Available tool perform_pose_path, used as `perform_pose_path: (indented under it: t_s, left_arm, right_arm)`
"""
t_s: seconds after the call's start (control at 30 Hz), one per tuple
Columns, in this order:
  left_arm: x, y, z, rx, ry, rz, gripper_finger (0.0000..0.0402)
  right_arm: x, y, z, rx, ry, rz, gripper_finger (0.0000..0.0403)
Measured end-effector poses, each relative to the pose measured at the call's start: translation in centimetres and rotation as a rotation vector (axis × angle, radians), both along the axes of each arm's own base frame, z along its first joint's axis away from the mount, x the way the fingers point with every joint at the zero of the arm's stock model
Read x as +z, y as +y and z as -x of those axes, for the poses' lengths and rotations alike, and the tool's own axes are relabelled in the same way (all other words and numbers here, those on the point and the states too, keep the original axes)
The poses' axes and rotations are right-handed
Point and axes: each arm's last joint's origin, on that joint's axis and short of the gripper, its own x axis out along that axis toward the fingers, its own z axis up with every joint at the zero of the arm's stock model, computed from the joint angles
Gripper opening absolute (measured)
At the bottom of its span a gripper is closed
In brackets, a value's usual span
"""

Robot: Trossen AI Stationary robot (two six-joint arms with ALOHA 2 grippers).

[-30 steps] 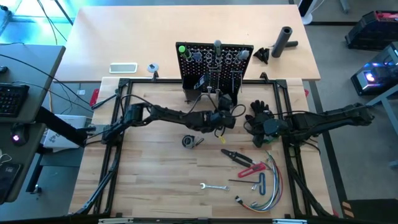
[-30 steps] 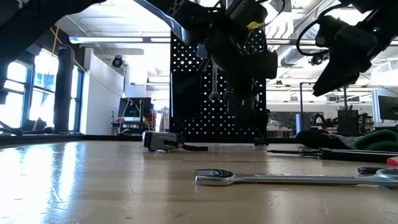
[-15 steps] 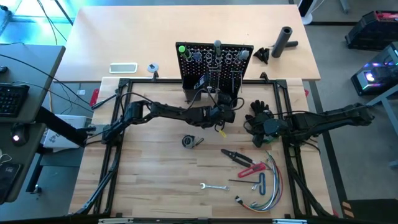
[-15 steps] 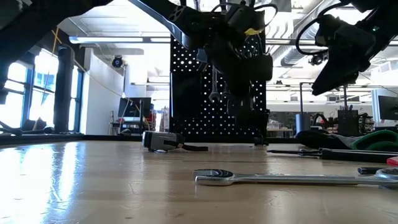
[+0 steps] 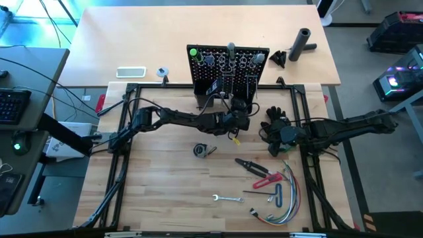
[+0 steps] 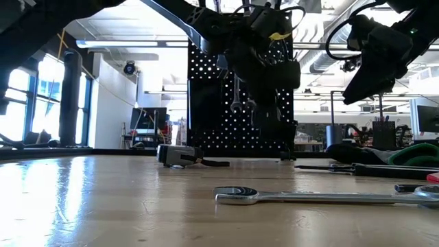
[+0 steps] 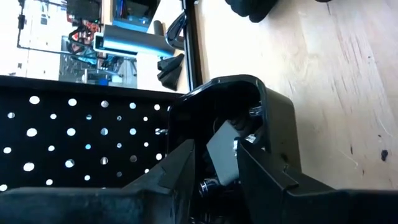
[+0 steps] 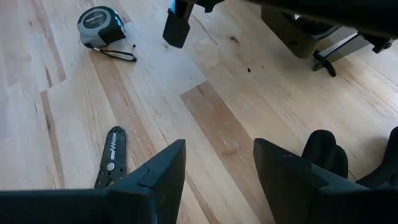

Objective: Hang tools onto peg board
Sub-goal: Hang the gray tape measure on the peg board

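peg board (image 5: 229, 69): behind the left gripper (image 5: 239, 123)
tape measure (image 5: 201, 150): left of the pliers (image 5: 253, 166)
wrench (image 5: 227, 198): in front of both

A workshop: peg board (image 5: 230, 66), wooden table (image 5: 165, 192), exposed ceiling ducts (image 6: 123, 42).

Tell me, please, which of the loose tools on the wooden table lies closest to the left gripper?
The round grey tape measure, alone just below the left gripper; the black-handled pliers and silver wrench lie farther off.

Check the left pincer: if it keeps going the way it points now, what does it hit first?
Probably the peg board. The left pincer, part open, sits right in front of the board's perforated face in the wrist view, with nothing visible between them. Depth is unclear, so the remaining gap cannot be judged.
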Motion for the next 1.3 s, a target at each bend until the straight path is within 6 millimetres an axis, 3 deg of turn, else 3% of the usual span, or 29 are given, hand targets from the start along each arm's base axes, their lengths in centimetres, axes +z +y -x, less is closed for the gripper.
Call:
perform_pose_path:
  t_s: [0.33, 0.87, 1.3]
  left_arm:
    - [0.4, -1.0, -0.2, -0.007, -0.026, 0.006, 0.0115]
    - [3.9, -9.8, -1.3, -0.166, -0.123, 0.063, 0.0115]
    - [2.6, -15.4, 0.3, -0.178, -0.063, 0.188, 0.0115]
  right_arm:
    - [0.0, 0.4, 0.0, 0.021, -0.002, -0.005, 0.0185]
    - [-0.4, 2.1, 0.6, 0.132, 0.044, -0.125, 0.0185]
    - [-0.3, 5.3, 0.9, 0.282, 0.011, -0.195, 0.0185]
